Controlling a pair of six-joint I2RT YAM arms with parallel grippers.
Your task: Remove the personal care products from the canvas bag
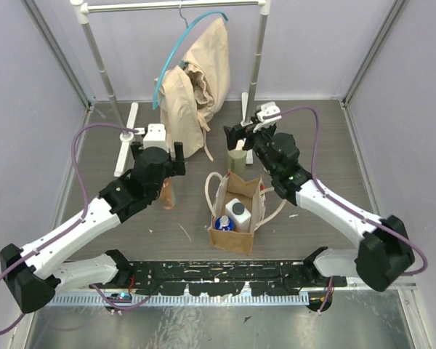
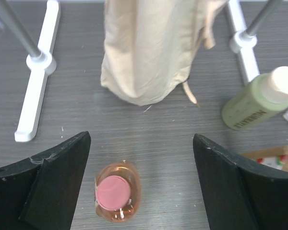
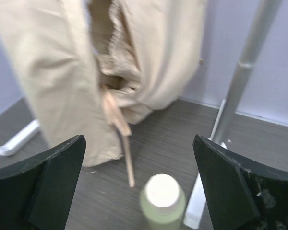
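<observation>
The canvas bag (image 1: 231, 240) stands open at the table's middle, with a pale dark-capped bottle (image 1: 237, 212) and a blue-and-white bottle (image 1: 222, 224) showing inside. An amber bottle with a pink cap (image 1: 167, 195) stands on the table left of the bag. My left gripper (image 1: 160, 169) hovers over it, open and empty; in the left wrist view the bottle (image 2: 114, 191) sits low between the fingers. An olive-green, cream-capped bottle (image 1: 237, 156) stands behind the bag. My right gripper (image 1: 245, 136) is open and empty above it, and the bottle (image 3: 162, 199) shows between its fingers.
A white garment rack (image 1: 256, 51) stands at the back with a beige cloth garment (image 1: 196, 80) on a blue hanger. Its white foot bars (image 1: 126, 138) lie on the table one by each gripper. The rack pole (image 3: 245, 72) is close on the right gripper's right.
</observation>
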